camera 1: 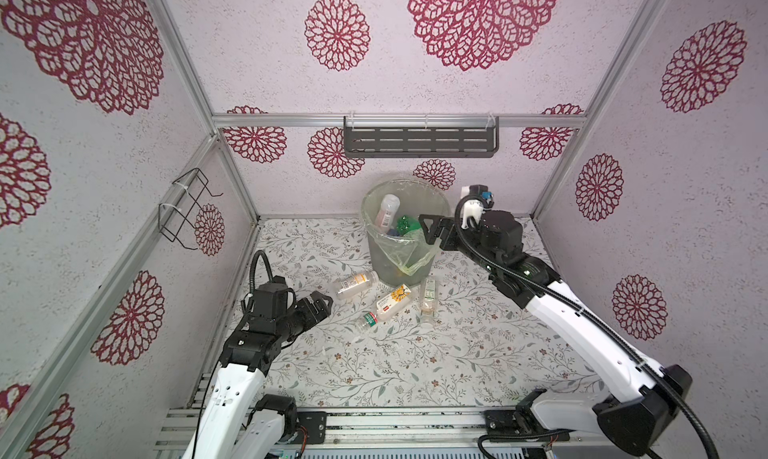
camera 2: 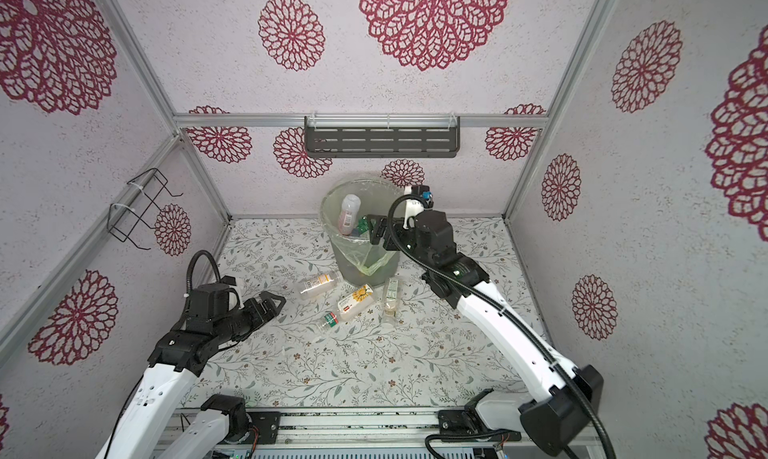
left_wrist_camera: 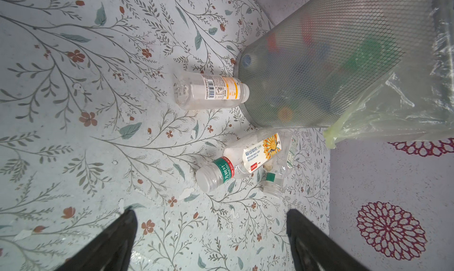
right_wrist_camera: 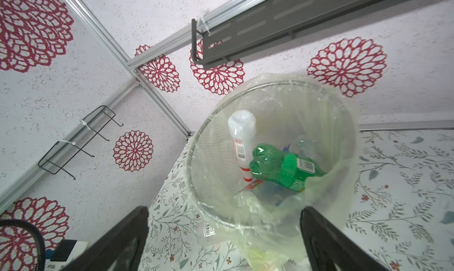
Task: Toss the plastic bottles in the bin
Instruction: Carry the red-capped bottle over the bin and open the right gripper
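Observation:
The bin (camera 1: pixel 382 265) (camera 2: pixel 345 261), a grey mesh bucket lined with a yellowish bag, stands at the back middle. Inside it lie a white bottle (right_wrist_camera: pixel 242 139) and a green bottle (right_wrist_camera: pixel 282 169). My right gripper (camera 1: pixel 432 230) (right_wrist_camera: pixel 224 209) hangs open and empty over the bin's near rim. Several plastic bottles lie on the floor in front of the bin: a clear one with an orange-striped label (camera 1: pixel 355 285) (left_wrist_camera: pixel 211 90), a white sunflower-label one (camera 1: pixel 395 301) (left_wrist_camera: pixel 255 152) and a small green-label one (camera 1: pixel 368 322) (left_wrist_camera: pixel 216 174). My left gripper (camera 1: pixel 324 301) (left_wrist_camera: pixel 211 212) is open, low, left of them.
A dark slotted shelf (camera 1: pixel 419 141) hangs on the back wall above the bin. A black wire rack (camera 1: pixel 187 207) sticks out from the left wall. The bag's loose flap (left_wrist_camera: pixel 368 110) drapes down the bin's front. A metal rail (camera 1: pixel 374 423) runs along the front edge.

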{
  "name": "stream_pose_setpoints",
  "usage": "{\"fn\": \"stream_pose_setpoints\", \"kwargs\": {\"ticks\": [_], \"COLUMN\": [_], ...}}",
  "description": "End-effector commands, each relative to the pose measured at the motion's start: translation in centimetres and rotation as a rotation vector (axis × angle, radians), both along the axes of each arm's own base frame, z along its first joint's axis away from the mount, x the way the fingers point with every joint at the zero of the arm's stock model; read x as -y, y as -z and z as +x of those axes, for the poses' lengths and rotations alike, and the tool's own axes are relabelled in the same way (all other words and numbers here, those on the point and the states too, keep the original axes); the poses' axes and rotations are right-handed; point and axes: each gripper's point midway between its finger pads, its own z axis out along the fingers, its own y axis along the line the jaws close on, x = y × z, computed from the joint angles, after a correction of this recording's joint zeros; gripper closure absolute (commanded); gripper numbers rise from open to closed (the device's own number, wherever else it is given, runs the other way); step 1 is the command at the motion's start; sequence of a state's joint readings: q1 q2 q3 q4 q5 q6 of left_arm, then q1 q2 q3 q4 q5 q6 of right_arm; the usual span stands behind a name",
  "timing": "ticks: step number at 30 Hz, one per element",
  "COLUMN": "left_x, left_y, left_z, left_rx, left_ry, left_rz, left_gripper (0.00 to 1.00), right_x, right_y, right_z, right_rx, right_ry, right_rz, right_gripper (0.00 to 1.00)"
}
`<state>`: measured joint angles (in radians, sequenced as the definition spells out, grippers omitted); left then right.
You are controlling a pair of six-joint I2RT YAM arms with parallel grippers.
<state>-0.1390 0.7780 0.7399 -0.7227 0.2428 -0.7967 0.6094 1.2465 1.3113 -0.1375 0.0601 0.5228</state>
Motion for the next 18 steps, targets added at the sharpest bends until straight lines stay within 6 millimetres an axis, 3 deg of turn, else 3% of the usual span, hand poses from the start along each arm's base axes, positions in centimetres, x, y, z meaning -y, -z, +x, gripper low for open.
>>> {"fn": "stream_pose_setpoints", "kwargs": {"ticks": [1,9,18], "left_x": [-0.2,-0.2,0.1], "left_y": [-0.9,-0.4,0.2], "left_z": [0.6,0.4,0.0], "left_rx": [0.031,0.021,0.015], "left_ry": [-0.002,-0.007,0.004], "left_rz": [0.013,0.003,-0.02], "left_gripper": [0.03,0.03,0.03], "right_x": [2.4,5.0,5.7], "right_y": [0.0,3.7,7.3], "right_z": [-0.6,-2.0,-2.6], "right_rx": [0.031,-0.021,-0.088], "right_ry": [0.086,0.158,0.174], "right_rz": [-0.018,-0.051,-0.042], "right_gripper": [0.01,0.01,0.01]}}
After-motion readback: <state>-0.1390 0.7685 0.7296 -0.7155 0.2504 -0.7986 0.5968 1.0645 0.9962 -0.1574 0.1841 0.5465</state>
